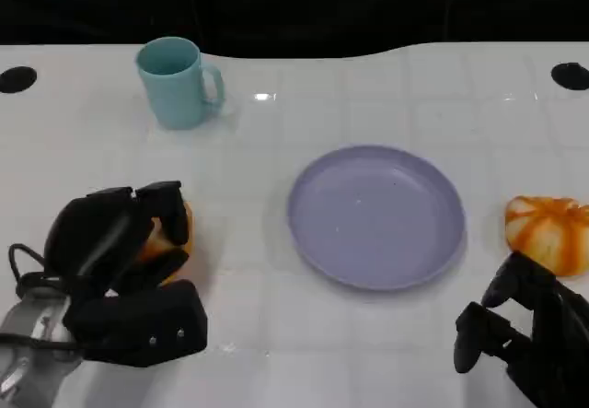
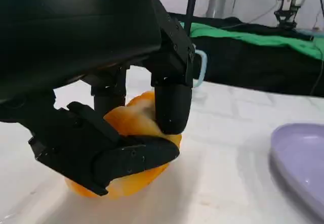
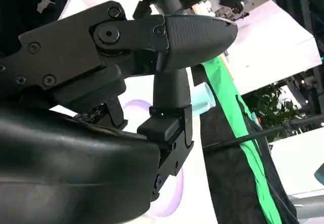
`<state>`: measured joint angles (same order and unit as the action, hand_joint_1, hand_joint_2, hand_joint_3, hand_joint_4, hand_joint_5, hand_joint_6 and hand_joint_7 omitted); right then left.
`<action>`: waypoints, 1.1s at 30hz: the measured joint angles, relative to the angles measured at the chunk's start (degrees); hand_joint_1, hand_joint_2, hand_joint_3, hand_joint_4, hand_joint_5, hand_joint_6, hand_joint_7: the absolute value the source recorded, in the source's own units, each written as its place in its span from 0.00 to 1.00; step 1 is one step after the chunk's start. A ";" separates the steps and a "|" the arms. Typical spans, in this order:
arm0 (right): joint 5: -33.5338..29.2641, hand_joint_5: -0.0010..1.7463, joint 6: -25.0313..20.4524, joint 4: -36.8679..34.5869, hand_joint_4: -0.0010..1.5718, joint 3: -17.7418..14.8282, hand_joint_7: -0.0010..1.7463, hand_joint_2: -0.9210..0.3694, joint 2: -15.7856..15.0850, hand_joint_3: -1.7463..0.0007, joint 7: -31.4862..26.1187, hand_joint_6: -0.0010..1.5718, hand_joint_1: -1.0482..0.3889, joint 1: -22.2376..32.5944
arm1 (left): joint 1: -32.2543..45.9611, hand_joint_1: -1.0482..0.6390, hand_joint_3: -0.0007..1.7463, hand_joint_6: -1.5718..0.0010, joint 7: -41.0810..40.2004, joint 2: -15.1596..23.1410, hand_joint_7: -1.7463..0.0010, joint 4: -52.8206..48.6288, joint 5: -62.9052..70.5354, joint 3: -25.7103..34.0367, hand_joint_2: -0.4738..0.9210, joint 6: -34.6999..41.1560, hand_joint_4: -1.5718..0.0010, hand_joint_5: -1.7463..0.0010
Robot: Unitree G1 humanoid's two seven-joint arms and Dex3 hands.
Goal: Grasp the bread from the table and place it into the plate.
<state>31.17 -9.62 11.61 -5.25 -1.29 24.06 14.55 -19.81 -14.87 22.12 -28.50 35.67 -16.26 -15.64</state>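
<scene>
My left hand (image 1: 120,274) grips an orange bread roll (image 1: 179,233) at the table's left, with fingers (image 2: 172,102) wrapped over its top and the thumb under its side; the roll (image 2: 135,125) sits low on the white table. An empty lavender plate (image 1: 375,215) lies at the centre, to the right of that roll, and its rim (image 2: 304,158) appears in the left wrist view. A second orange-and-white bread (image 1: 550,231) lies at the right edge. Just in front of it my right hand (image 1: 529,339) holds nothing, its fingers (image 3: 195,32) nearly closed.
A teal mug (image 1: 177,83) stands at the back left, also seen past my right hand as a teal mug (image 3: 205,98). Two black holes (image 1: 17,79) mark the table's far corners. Beyond the far edge hangs dark cloth with green fabric (image 2: 263,34).
</scene>
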 measured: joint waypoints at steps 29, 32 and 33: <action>0.55 1.00 -1.80 0.11 0.47 -0.52 0.92 0.00 0.05 0.77 -0.50 0.35 0.33 0.33 | -9.25 0.53 0.79 0.55 3.13 -8.50 0.00 1.18 -1.63 -0.19 0.61 -1.70 0.43 0.00; 0.53 1.00 -1.80 0.11 0.47 -0.51 0.92 0.00 0.06 0.77 -0.56 0.35 0.33 0.32 | -10.65 0.55 0.79 0.55 1.81 -9.43 0.00 -1.78 -1.60 -0.80 0.60 -3.81 0.47 0.00; 0.52 1.00 -1.80 0.11 0.47 -0.47 0.92 0.00 0.08 0.77 -0.60 0.35 0.33 0.29 | -11.16 0.54 0.76 0.56 1.47 -9.68 0.00 -2.51 -1.60 -0.94 0.61 -4.48 0.50 0.04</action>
<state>31.69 -11.42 11.72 -5.71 -1.21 23.46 14.84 -30.97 -13.40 12.43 -31.01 34.07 -17.19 -20.13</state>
